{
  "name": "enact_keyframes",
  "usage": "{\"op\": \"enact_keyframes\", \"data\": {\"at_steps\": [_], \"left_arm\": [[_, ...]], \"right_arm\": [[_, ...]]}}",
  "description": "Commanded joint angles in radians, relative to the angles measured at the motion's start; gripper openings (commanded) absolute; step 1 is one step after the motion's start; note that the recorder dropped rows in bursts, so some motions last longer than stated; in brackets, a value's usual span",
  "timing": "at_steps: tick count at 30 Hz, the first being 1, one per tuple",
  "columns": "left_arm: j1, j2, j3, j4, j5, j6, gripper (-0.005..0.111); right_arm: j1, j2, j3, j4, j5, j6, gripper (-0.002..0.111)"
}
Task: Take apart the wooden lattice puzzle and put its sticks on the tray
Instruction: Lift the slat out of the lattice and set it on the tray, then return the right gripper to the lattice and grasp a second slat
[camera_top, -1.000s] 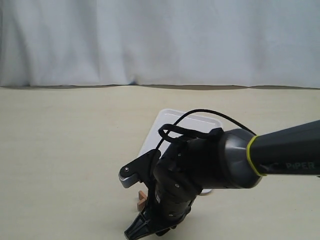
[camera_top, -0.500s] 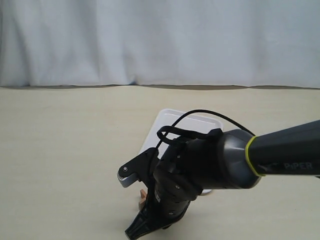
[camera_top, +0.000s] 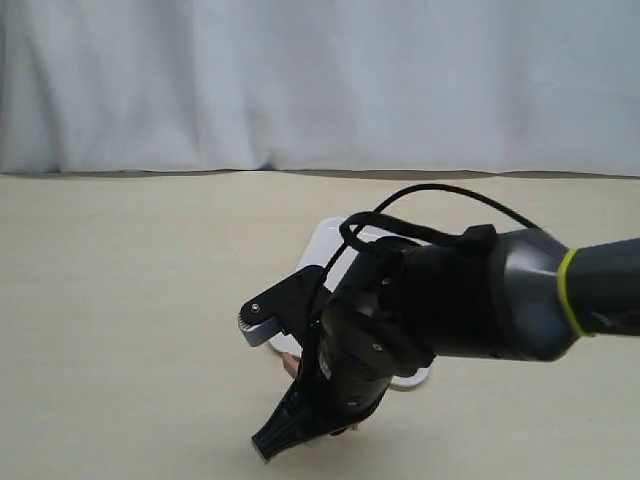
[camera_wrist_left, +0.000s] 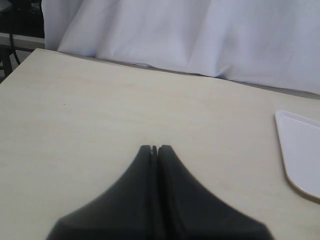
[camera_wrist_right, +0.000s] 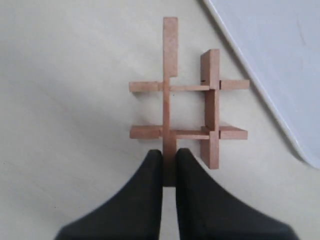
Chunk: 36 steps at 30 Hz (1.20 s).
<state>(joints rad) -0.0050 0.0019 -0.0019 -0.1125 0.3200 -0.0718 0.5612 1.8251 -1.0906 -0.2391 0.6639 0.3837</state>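
The wooden lattice puzzle (camera_wrist_right: 190, 107) shows whole in the right wrist view, a reddish-brown hash of four notched sticks. One stick (camera_wrist_right: 170, 60) juts out past the others. My right gripper (camera_wrist_right: 169, 156) is shut on the near end of that stick. The white tray (camera_wrist_right: 280, 50) lies just beside the puzzle. In the exterior view the right arm (camera_top: 430, 320) covers nearly all of the puzzle, and only a brown sliver (camera_top: 291, 364) shows beside the tray (camera_top: 325, 245). My left gripper (camera_wrist_left: 156, 148) is shut on nothing over bare table, far from the puzzle.
A pale wooden table (camera_top: 120, 300) runs back to a white curtain (camera_top: 320, 80). One corner of the tray (camera_wrist_left: 302, 155) shows in the left wrist view. A black cable (camera_top: 440, 195) loops above the right arm.
In the exterior view the right arm has shifted up and towards the tray. The brown sliver of the puzzle has moved with it, closer to the tray's edge.
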Motion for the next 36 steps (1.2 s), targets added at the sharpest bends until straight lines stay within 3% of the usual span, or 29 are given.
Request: {"op": "enact_keyframes", "data": {"at_steps": [1, 3, 6, 9, 15, 17, 21, 25, 32, 36], "left_arm": [[-0.007, -0.002, 0.002, -0.001, -0.009, -0.003, 0.0], [-0.007, -0.002, 0.002, -0.001, -0.009, -0.003, 0.0], [-0.007, -0.002, 0.002, -0.001, -0.009, -0.003, 0.0], [-0.007, -0.002, 0.002, -0.001, -0.009, -0.003, 0.0], [-0.007, -0.002, 0.002, -0.001, -0.007, -0.003, 0.0], [-0.007, -0.002, 0.002, -0.001, -0.007, -0.003, 0.0], [-0.007, -0.002, 0.002, -0.001, -0.007, -0.003, 0.0], [-0.007, -0.002, 0.002, -0.001, -0.007, -0.003, 0.0], [-0.007, -0.002, 0.002, -0.001, -0.007, -0.003, 0.0], [-0.007, -0.002, 0.002, -0.001, -0.007, -0.003, 0.0]], "right_arm": [[-0.001, -0.072, -0.003, -0.046, 0.014, -0.006, 0.004], [-0.007, -0.102, -0.003, -0.101, 0.021, 0.024, 0.004], [-0.065, -0.113, -0.001, -0.318, 0.019, 0.308, 0.004], [-0.101, -0.083, 0.005, -0.459, -0.012, 0.471, 0.004], [-0.161, 0.023, -0.006, -0.496, -0.182, 0.529, 0.006], [-0.174, 0.056, -0.023, -0.563, -0.18, 0.62, 0.012], [-0.176, 0.088, -0.04, -0.673, -0.131, 0.76, 0.039], [-0.165, 0.074, -0.042, -0.65, -0.143, 0.711, 0.059], [-0.101, -0.004, -0.043, -0.475, -0.128, 0.386, 0.06], [-0.093, -0.044, -0.043, -0.259, -0.085, 0.148, 0.06]]}}
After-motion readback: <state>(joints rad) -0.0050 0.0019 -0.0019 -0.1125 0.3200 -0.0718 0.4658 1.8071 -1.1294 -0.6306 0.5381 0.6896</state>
